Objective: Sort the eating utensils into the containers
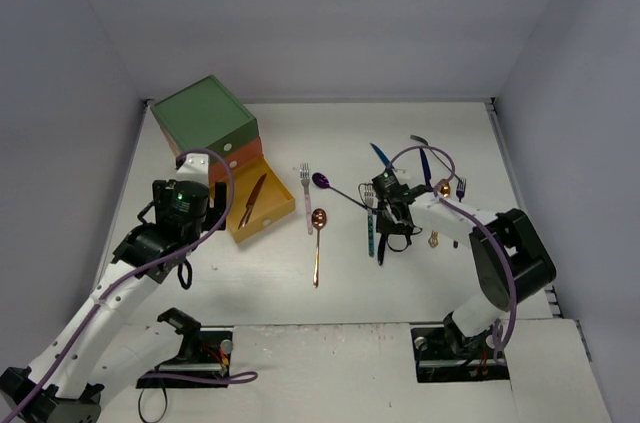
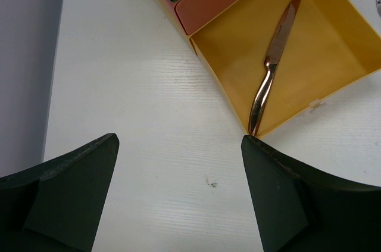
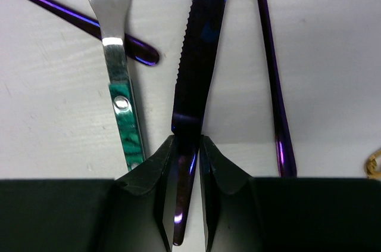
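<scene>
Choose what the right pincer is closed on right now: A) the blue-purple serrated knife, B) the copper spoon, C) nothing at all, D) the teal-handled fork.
A: in the right wrist view the right pincer pinches the blue-purple serrated knife by its handle, while the teal-handled fork lies beside it, outside the jaws.

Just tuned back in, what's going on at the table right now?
The right arm has its jaws shut on the dark blue-purple serrated metal knife, among the loose cutlery on the white table. The left arm hovers with jaws wide open and empty beside the pulled-out yellow drawer, which holds one shiny copper knife. A copper spoon, purple spoon and teal-handled silver fork are among the pieces not yet sorted.
</scene>
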`<control>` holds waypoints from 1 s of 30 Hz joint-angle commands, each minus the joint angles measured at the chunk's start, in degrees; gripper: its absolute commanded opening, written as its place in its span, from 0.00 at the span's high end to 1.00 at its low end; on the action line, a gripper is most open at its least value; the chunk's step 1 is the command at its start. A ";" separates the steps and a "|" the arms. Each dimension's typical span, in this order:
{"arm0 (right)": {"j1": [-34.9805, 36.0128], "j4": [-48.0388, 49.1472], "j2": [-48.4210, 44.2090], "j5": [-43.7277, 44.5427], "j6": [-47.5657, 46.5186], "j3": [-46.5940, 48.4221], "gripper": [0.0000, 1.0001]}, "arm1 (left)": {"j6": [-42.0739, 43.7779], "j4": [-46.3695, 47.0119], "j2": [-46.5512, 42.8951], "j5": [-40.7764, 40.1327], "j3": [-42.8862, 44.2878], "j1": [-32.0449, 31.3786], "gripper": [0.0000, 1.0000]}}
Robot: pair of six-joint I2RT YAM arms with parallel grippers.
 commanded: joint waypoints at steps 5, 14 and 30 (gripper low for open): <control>0.81 -6.28 -11.08 -0.82 -1.49 2.95 1.00 | 0.17 2.50 -0.66 0.34 0.44 0.75 0.18; 6.76 -6.28 -11.93 -1.06 -0.33 11.57 1.00 | -0.18 2.70 -0.69 0.63 0.46 0.86 0.18; 21.57 7.27 10.81 4.98 13.12 40.03 1.00 | -0.22 3.66 -1.53 -1.14 -0.25 3.23 0.18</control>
